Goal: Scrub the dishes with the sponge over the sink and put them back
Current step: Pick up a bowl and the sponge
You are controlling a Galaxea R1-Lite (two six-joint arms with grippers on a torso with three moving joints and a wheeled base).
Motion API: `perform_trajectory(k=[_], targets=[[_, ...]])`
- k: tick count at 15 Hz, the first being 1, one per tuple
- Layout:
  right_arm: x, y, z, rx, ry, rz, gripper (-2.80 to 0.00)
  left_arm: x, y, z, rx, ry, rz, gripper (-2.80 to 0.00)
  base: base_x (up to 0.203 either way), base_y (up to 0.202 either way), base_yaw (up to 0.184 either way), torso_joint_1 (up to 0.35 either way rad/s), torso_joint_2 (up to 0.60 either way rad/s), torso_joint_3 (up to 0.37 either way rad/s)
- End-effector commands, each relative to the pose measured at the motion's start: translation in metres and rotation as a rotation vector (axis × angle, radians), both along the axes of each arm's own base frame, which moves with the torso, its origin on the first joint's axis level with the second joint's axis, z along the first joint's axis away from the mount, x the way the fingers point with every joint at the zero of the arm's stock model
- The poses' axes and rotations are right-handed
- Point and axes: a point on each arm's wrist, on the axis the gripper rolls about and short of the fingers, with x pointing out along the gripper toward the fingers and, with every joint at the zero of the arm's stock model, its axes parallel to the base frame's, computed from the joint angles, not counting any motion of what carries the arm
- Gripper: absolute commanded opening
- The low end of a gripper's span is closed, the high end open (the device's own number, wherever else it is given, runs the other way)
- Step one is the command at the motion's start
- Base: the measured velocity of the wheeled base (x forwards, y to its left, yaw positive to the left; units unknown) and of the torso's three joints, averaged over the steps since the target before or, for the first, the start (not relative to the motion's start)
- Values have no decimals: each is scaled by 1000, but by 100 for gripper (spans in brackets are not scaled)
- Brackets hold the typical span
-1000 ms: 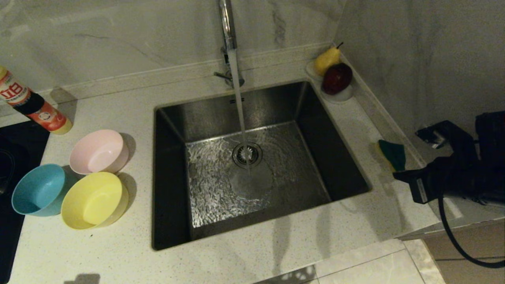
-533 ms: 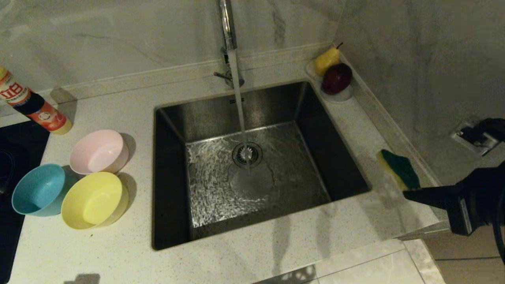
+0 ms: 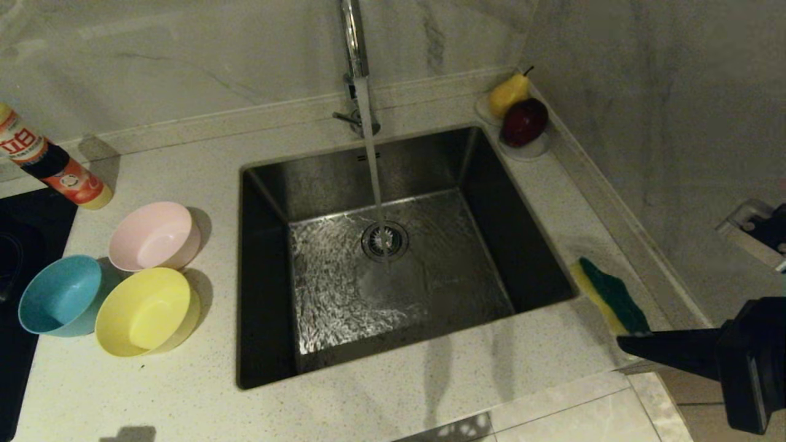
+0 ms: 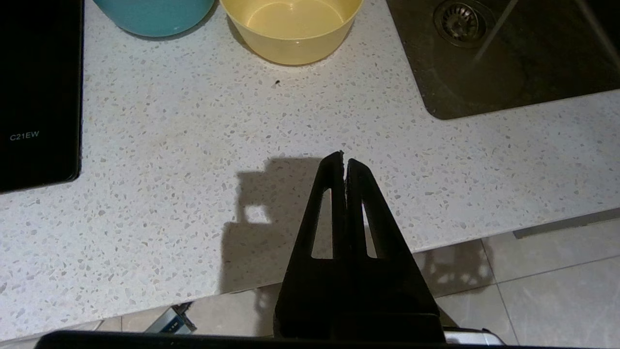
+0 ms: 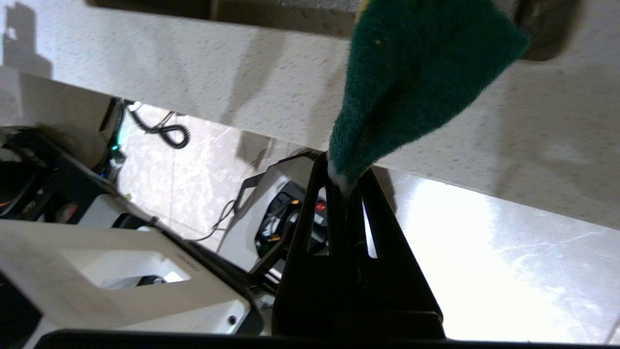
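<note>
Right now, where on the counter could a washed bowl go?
Bare speckled stone counter lies along the steel sink's near edge. The far right corner is crowded by the fruit saucers; the left holds three plastic bowls.

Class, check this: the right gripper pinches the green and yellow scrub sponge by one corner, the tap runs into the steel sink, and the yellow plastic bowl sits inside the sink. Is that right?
Not quite. The yellow plastic bowl is not in the square stainless steel sink; the head view shows it on the speckled countertop beside it. The rest stands: the right gripper pinches a corner of the green and yellow scrub sponge, and the chrome tap runs.
</note>
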Motion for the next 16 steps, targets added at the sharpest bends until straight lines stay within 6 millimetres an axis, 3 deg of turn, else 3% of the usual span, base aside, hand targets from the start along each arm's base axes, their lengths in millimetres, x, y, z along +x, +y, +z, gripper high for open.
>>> perform_trajectory(k=[1, 8, 10, 12, 14, 16], targets=[[3, 4, -5, -13, 22, 8, -280, 0, 0, 0, -1, 2, 0, -280, 0, 0, 0, 0, 0, 0], [10, 9, -15, -17, 79, -9, -280, 0, 0, -1, 77, 7, -7, -280, 0, 0, 0, 0, 0, 0], [9, 8, -13, -10, 71, -12, -280, -2, 0, 8, 78, -25, 3, -280, 0, 0, 0, 0, 0, 0], [10, 8, -11, -9, 61, -12, -280, -14, 1, 44, 76, -117, 40, -280, 0, 0, 0, 0, 0, 0], [9, 8, -5, 2, 39, -8, -280, -28, 3, 98, 67, -182, 149, -280, 0, 0, 0, 0, 0, 0], [7, 6, -1, 11, 21, -3, -280, -13, 6, 138, 64, -99, 290, -280, 0, 0, 0, 0, 0, 0]])
